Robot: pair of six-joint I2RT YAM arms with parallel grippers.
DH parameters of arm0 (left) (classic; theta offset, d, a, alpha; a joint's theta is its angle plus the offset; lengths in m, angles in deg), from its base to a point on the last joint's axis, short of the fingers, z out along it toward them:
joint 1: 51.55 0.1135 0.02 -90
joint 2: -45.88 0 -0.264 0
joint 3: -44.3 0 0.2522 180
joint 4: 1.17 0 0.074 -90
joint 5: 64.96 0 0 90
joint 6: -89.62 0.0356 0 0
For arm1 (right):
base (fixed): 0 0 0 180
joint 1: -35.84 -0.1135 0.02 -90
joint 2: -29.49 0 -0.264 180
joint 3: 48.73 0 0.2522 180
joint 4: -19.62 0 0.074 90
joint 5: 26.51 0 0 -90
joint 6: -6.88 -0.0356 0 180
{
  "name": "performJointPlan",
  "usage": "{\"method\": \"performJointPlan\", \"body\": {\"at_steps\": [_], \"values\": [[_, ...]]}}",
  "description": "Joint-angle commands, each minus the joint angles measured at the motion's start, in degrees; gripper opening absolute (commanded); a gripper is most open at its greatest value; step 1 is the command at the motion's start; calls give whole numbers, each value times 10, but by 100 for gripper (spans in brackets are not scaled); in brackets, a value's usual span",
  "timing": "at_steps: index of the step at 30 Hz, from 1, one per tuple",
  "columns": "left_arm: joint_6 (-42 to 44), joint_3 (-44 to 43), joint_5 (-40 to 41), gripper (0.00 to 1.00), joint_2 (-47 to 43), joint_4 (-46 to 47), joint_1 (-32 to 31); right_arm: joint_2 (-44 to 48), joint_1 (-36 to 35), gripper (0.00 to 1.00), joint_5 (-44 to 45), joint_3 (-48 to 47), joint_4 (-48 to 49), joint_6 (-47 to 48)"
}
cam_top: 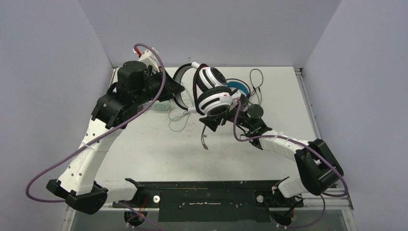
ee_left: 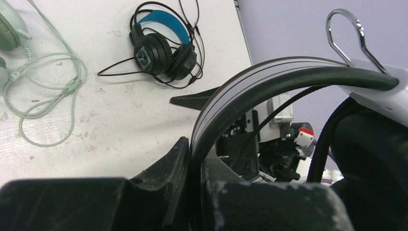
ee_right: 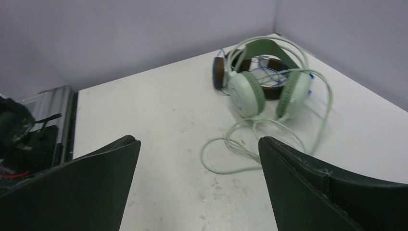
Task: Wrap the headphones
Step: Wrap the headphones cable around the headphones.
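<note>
Leftmost, the left gripper point(ee_left: 195, 156) is pinched on the striped headband point(ee_left: 250, 79) of the white headphones point(cam_top: 212, 90), which hang above the table point(cam_top: 159, 154) toward its rear middle. Just left of the white headphones lie the mint green headphones point(ee_right: 262, 86), their cord point(ee_left: 48, 82) in loose loops and the brown headphones point(ee_right: 222, 72) touching them from the left. Just right of the white headphones, at the back, rest the black headphones with the blue headband point(ee_left: 163, 48). Right of and nearer than the white headphones, the right gripper point(ee_right: 198, 144) has its jaws spread wide, holding nothing.
</note>
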Motion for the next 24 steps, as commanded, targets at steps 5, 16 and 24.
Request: {"method": "performJointPlan", "body": {"at_steps": [5, 16, 24], "values": [[-39, -43, -22, 0, -6, 53, 7, -82, -49, 95, -103, -86, 100, -23], [-36, -45, -17, 0, 1, 56, 8, -89, -49, 93, -96, -85, 117, -30], [-35, -46, -18, 0, 2, 59, 9, -82, -40, 98, -40, -84, 84, -11]]}}
